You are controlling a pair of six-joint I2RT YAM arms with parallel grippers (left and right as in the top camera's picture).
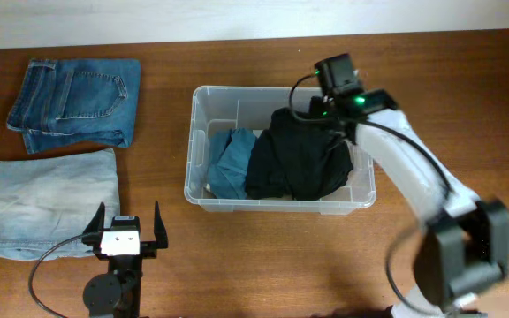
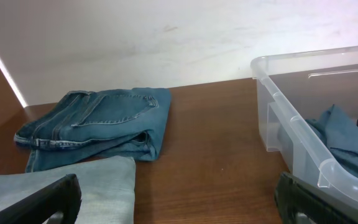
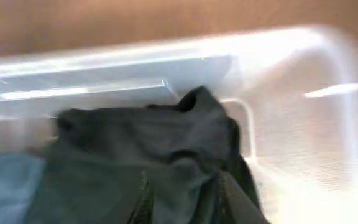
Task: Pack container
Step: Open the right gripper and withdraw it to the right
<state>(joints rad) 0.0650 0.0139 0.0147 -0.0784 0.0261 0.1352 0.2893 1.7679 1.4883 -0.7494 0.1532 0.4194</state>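
The clear container (image 1: pixel 193 150) stands in the middle of the table. Inside it, a black garment (image 1: pixel 294 159) lies bunched on the right and a blue garment (image 1: pixel 232 159) on the left. My right gripper (image 1: pixel 325 131) reaches down into the container's back right. In the right wrist view its fingers (image 3: pixel 235 199) are partly open over the black garment (image 3: pixel 135 137), close to the container wall (image 3: pixel 104 68). My left gripper (image 1: pixel 129 215) stands open and holds nothing at the front left, beside folded light jeans (image 1: pixel 51 199).
Folded dark blue jeans (image 1: pixel 78 102) lie at the back left, with the light jeans in front of them. In the left wrist view, the dark jeans (image 2: pixel 98 121) lie ahead and the container's corner (image 2: pixel 291 124) is to the right.
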